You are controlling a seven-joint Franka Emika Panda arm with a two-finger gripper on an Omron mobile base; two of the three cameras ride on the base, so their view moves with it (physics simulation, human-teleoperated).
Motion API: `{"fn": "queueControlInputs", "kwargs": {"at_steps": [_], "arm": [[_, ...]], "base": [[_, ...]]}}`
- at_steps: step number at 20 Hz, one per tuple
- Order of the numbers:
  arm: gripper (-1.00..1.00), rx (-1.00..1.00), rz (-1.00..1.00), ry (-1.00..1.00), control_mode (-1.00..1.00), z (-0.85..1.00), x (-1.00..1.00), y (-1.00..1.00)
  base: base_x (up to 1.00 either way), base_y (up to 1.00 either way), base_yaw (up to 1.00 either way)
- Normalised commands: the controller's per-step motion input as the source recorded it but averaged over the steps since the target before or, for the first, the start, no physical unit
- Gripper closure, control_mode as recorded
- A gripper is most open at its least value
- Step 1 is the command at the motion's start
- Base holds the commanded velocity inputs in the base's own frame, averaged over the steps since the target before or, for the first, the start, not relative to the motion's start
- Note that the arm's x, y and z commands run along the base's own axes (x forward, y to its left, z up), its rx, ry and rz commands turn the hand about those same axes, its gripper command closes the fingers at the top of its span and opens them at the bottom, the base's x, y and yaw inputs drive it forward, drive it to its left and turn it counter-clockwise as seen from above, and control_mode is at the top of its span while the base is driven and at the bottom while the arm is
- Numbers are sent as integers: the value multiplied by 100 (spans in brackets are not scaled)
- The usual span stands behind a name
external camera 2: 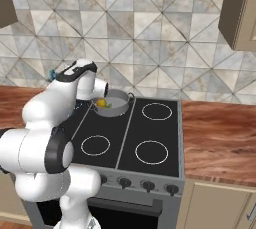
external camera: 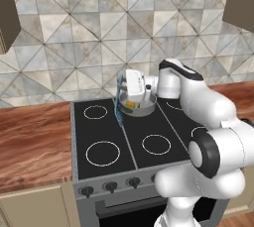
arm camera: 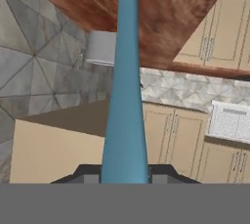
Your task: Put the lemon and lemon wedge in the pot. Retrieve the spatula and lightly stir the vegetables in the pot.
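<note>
- Tool (arm camera: pixel 125 179) clamped on the spatula (arm camera: pixel 125 96); blue handle runs straight up between the two dark fingertips (arm camera: pixel 88 175) in the hand view.
- In the left base view, white hand sits over the left rim of the pot (external camera: pixel 141 108), spatula's thin blue shaft (external camera: pixel 118 103) hanging along the pot's left side, lower end near the stove surface. Cannot tell if head is inside the pot or just outside.
- Pot on the rear of the black stove top (external camera: pixel 124 141), near the middle seam, just ahead of the tiled backsplash (external camera: pixel 99 37).
- Lemon (external camera 2: pixel 101 103) inside the pot, yellow, toward the left side in the right base view.
- Small green bit right beside the lemon, likely the lemon wedge (external camera 2: pixel 107 106); too small to confirm shape.
- Wooden table (external camera 2: pixel 220 138) on both sides of the stove.
</note>
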Motion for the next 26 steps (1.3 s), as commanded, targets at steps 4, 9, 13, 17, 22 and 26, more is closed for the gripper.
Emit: {"fn": "queueControlInputs", "kwargs": {"at_steps": [4, 9, 13, 17, 22, 26], "arm": [[100, 14, 22, 10, -100, 17, 58, -31], [100, 2, 9, 0, -100, 7, 56, -45], [100, 0, 0, 0, -100, 13, 55, -44], [100, 0, 0, -9, -100, 21, 47, -20], [100, -1, 0, -18, -100, 7, 45, -12], [100, -5, 0, -22, -100, -4, 32, -32]], "base": [[0, 0, 0], [0, 0, 0], [0, 0, 0], [0, 0, 0], [0, 0, 0], [0, 0, 0]]}}
